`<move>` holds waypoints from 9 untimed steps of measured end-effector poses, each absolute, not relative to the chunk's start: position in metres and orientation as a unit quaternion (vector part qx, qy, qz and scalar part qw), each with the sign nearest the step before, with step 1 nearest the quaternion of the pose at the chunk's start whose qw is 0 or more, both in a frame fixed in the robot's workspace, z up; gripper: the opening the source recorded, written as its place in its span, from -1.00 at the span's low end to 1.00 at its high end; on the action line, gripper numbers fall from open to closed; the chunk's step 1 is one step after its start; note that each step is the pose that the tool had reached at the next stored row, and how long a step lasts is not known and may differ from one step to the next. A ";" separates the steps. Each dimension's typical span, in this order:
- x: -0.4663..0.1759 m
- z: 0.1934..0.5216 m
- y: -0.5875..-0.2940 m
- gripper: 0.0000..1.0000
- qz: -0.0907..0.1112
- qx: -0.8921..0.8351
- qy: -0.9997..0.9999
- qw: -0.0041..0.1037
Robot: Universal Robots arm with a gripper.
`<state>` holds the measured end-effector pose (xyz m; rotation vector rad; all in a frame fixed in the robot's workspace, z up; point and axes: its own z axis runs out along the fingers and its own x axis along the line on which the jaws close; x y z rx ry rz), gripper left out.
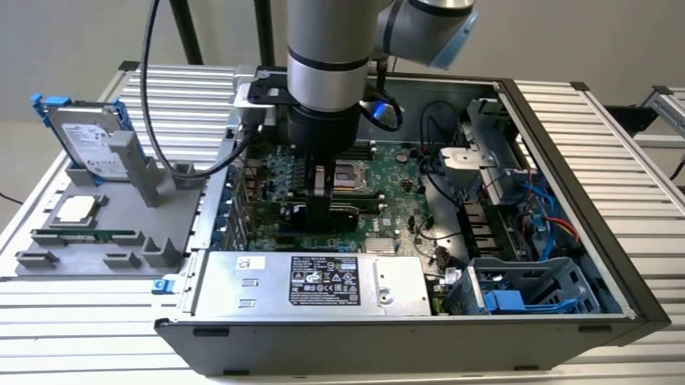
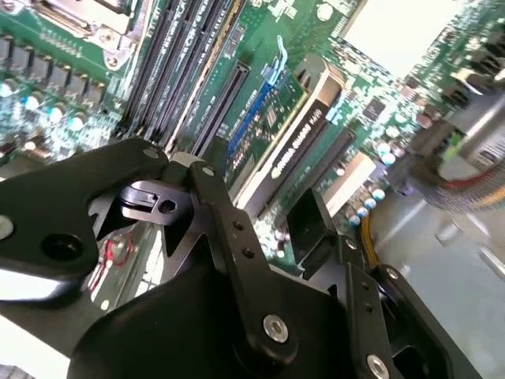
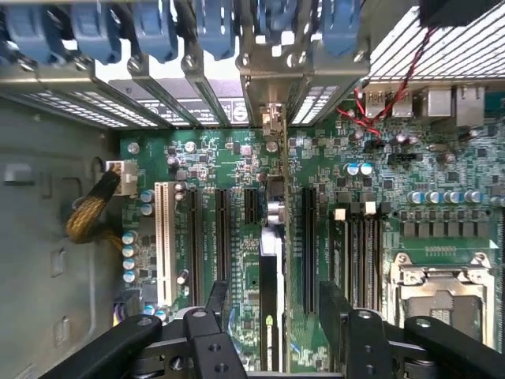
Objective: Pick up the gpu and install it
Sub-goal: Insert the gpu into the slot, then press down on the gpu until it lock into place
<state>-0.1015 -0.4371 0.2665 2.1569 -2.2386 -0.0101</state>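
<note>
The gpu stands on edge in a motherboard expansion slot inside the open computer case. Its silver end bracket lines up with the rear slot openings. In the second wrist view the gpu shows its green board and black cooler. My gripper hangs just above it, open, with one finger on each side of the card and a gap on both sides. In the exterior view the gripper reaches down into the case over the gpu.
A grey parts tray at the exterior view's left holds a silver hard drive, a processor and a memory stick. The power supply fills the case front. Cables and a drive cage crowd the right.
</note>
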 end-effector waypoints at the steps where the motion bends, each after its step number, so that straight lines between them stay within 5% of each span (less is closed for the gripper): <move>1: -0.101 0.271 -0.437 1.00 -0.003 0.694 -0.720 0.016; 5: -0.101 0.275 -0.437 1.00 -0.003 0.694 -0.720 0.016; 6: -0.101 0.275 -0.437 -1.00 -0.003 0.694 -0.720 0.016; 9: -0.102 0.275 -0.437 -1.00 -0.003 0.694 -0.720 0.016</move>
